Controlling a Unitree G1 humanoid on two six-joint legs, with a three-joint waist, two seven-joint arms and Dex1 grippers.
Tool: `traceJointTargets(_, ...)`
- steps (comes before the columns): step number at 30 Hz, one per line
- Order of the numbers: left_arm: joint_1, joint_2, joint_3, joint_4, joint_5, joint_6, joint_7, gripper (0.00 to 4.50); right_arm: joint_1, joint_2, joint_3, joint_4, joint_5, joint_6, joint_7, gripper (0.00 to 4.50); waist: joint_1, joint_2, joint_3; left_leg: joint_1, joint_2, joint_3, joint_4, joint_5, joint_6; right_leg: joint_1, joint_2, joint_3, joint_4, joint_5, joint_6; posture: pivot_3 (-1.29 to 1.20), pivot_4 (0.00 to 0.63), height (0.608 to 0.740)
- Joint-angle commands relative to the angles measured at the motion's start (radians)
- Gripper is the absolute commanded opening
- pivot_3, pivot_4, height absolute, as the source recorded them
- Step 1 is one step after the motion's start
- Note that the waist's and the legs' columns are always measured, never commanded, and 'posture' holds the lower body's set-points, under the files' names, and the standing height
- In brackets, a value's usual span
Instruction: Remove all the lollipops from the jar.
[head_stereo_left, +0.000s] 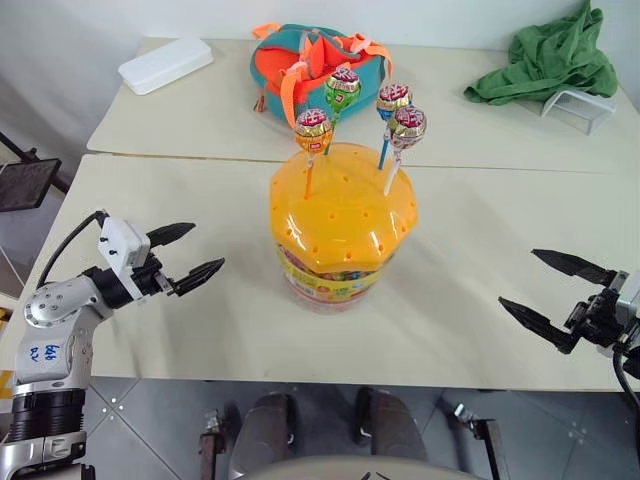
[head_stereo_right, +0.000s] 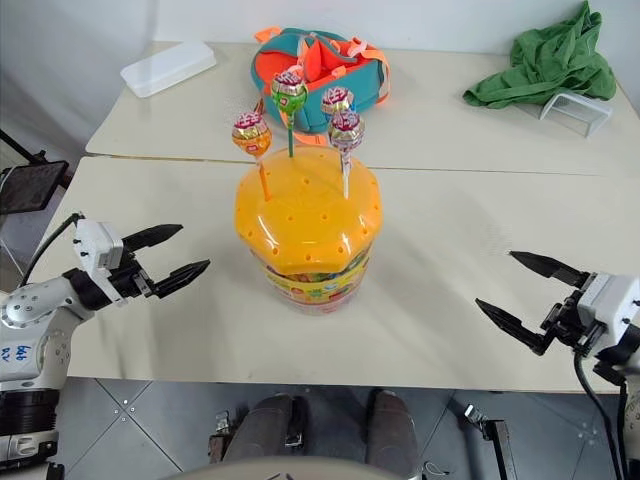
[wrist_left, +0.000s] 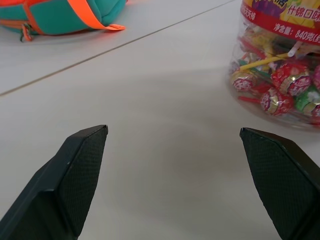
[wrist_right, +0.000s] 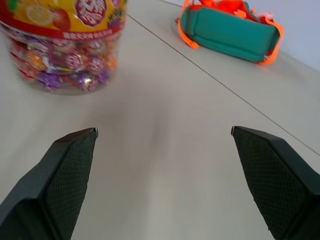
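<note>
Nearest the camera, two robot tools hover low over a pale table (head_stereo_left: 200, 330), one at each side. At about 8 o'clock from the middle of the head view, the left tool (head_stereo_left: 188, 256) has its two black fingers spread wide apart and holds nothing; its tips point toward the centre. At about 4 o'clock, the right tool (head_stereo_left: 553, 293) is likewise spread wide and empty, its tips pointing inward toward the centre. Both are well apart from everything on the table.

Between them, at the centre of the table, stands the jar (head_stereo_left: 340, 225), a large clear tub with a domed orange lid dotted with small holes and a colourful label band around its body. Through the clear wall, in the wrist views, many wrapped candies show inside. Four lollipops stand upright with their sticks pushed into holes in the lid, toward its far side. One with an orange stick (head_stereo_left: 313, 130) is at the left. One with a green stick (head_stereo_left: 342, 89) rises highest, just behind it. One with a blue stick (head_stereo_left: 393, 100) and one with a white stick (head_stereo_left: 407, 126) stand close together at the right. All four wear shiny foil wrappers.

Beyond the jar, at 12 o'clock, lies a teal-and-orange bag (head_stereo_left: 312, 60). At 10 o'clock on the far table rests a flat white box (head_stereo_left: 165, 64). At 2 o'clock sits a crumpled green cloth (head_stereo_left: 548, 58), with a small clear container (head_stereo_left: 582, 106) just beside it.
</note>
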Motion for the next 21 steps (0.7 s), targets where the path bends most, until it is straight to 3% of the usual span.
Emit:
traceJointTargets(1,-0.027,0.083,0.025,-0.08,-0.172,0.174,-0.097,4.5,-0.007,0.018,-0.022,-0.119,0.123,0.061,-0.023,4.48,0.001,0.0,0.0,0.0,0.0,0.0,0.0,0.0,0.0,0.0,0.0,0.0,0.0,0.0,0.0,0.0,0.15,0.74)
traceJointTargets(4,-0.273,0.104,0.099,-0.194,-0.545,0.441,-0.044,4.5,0.021,0.043,-0.036,-0.341,0.263,0.146,-0.115,4.48,0.012,-0.001,0.002,-0.003,0.006,-0.003,0.002,0.0,-0.001,-0.003,0.0,-0.002,0.004,0.0,0.0,0.0,0.15,0.74)
traceJointTargets(6,-0.378,0.131,0.117,-0.178,-0.612,0.503,-0.056,4.5,0.031,0.06,-0.036,-0.464,0.332,0.168,-0.154,4.48,0.017,-0.002,0.002,-0.008,0.007,-0.014,0.014,-0.002,-0.001,-0.002,0.0,-0.006,0.008,0.0,0.0,0.0,0.15,0.74)
traceJointTargets(12,-0.418,0.207,-0.017,-0.248,-0.554,0.563,-0.193,4.5,-0.002,0.088,-0.004,-0.683,0.464,0.198,-0.282,4.48,0.0,0.007,-0.003,0.003,0.0,-0.008,0.009,-0.008,0.001,0.005,0.0,0.0,0.004,0.0,0.002,0.0,0.15,0.74)
traceJointTargets(17,-0.485,0.121,-0.099,-0.277,-0.55,0.589,-0.12,4.5,-0.083,0.12,0.048,-0.715,0.471,0.213,-0.398,4.48,0.005,0.002,-0.001,-0.001,0.002,-0.006,0.013,-0.008,0.001,0.001,0.003,0.003,0.004,0.0,0.002,0.0,0.15,0.74)
traceJointTargets(21,-0.505,0.026,-0.136,-0.317,-0.532,0.581,-0.044,4.5,-0.091,0.124,0.071,-0.717,0.454,0.216,-0.381,4.48,0.007,0.002,-0.001,-0.003,0.001,-0.006,0.014,-0.008,0.001,0.001,0.003,0.005,0.003,0.0,0.002,0.0,0.15,0.74)
